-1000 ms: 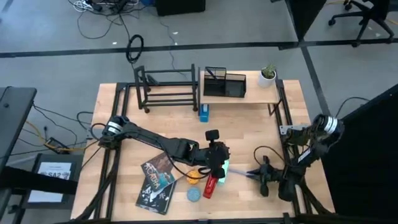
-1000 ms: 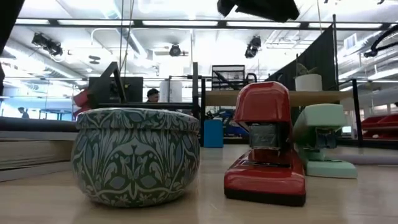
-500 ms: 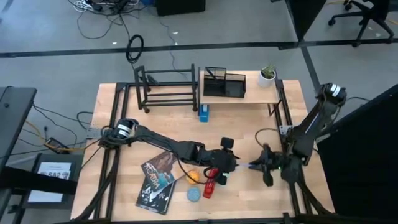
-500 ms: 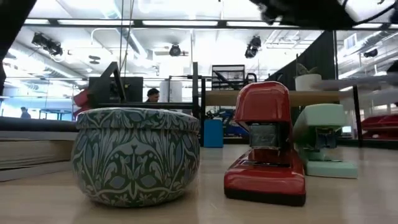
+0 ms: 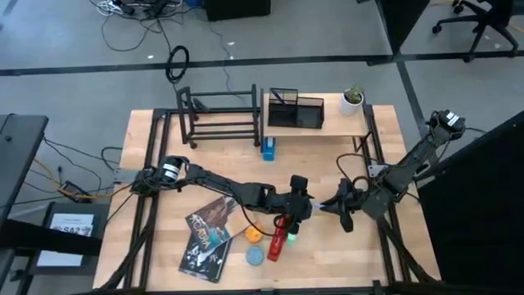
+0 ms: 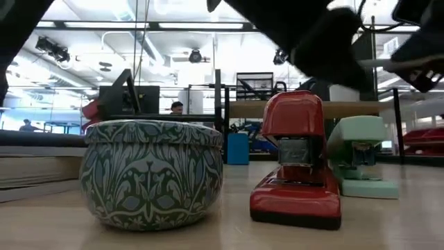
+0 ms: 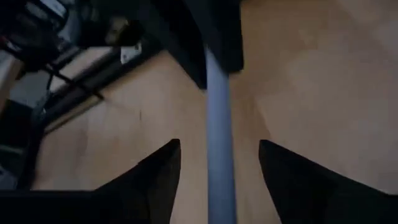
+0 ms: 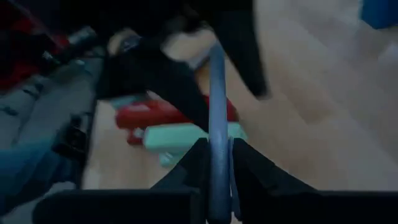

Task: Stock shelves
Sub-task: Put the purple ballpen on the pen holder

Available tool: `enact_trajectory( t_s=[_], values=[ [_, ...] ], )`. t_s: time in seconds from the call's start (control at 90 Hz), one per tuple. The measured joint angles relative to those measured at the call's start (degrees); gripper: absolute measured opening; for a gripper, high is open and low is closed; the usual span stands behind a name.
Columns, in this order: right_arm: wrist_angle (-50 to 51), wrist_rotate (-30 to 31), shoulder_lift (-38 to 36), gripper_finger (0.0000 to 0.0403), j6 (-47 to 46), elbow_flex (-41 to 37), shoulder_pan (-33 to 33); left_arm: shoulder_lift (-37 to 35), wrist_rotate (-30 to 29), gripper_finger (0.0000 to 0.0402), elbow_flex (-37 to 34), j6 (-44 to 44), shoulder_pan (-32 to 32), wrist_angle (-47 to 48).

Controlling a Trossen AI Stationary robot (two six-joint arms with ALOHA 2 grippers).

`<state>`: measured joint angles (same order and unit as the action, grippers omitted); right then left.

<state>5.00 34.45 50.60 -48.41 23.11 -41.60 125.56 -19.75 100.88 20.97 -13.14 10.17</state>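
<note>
My right gripper [image 8: 217, 143] is shut on a thin grey-blue rod [image 8: 216, 93] above the table's middle right. The rod reaches toward my left gripper [image 7: 219, 144], which is open; its two fingers stand on either side of the rod [image 7: 217, 124] without touching it. In the high view the two grippers [image 5: 307, 205] [image 5: 334, 205] meet tip to tip beyond and to the right of the red stapler [image 5: 278, 243]. The black tube rack [image 5: 219, 119] and the wooden plank shelf [image 5: 315, 129] stand at the far edge. My right gripper pinches the rod between its two fingers [image 8: 198, 155] at the rod's near end [image 8: 216, 134]. The fingers lie along the rod, which sticks out past their tips toward the table's left, lifted clear of the table.
On the plank shelf stand a black mesh organizer [image 5: 295, 109] and a small potted plant [image 5: 352, 100]. A blue box [image 5: 268, 149] stands in front of the shelves. A mint stapler [image 6: 361, 156], a patterned tin [image 6: 151, 173], an orange ball [image 5: 254, 233] and a magazine [image 5: 205, 238] lie near the front.
My right gripper has risen from the table's near right and gone toward the left and far side with the rod. My left gripper has gone toward the table's right edge, so its open fingers now stand around the rod's free end.
</note>
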Motion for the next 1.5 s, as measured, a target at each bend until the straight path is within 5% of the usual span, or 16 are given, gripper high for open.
enact_trajectory(
  t_s=[0.344,0.544,0.844,0.989,1.122,1.222,1.5],
  values=[
    [-2.9,-4.7,-0.1,0.0033,2.2,0.0,6.2,0.1,-5.8,0.0011,0.0,-0.4,-0.9,1.7],
    [-2.9,-3.9,-0.1,0.0083,11.3,0.0,7.2,0.1,-9.5,0.0001,0.0,-3.2,-1.9,3.3],
    [-11.3,-0.8,-0.1,0.0184,42.1,0.0,8.0,-1.7,-34.2,0.0000,0.0,-16.2,-4.5,18.5],
    [-11.6,5.5,-0.1,0.0223,43.3,0.0,9.0,-2.3,-42.8,0.0000,0.0,-22.9,-6.1,23.7],
    [-12.9,6.1,1.4,0.0242,32.8,-0.1,10.6,-3.6,-50.5,0.0000,0.0,-24.2,-7.3,21.7],
    [-26.5,6.8,5.0,0.0241,31.9,-2.4,10.8,-4.5,-52.7,0.0000,0.0,-23.6,-7.6,19.4],
    [-78.4,6.7,22.3,0.0216,47.2,-4.5,14.1,-6.9,-52.9,0.0000,0.0,-11.5,-7.9,8.5]
  ],
)
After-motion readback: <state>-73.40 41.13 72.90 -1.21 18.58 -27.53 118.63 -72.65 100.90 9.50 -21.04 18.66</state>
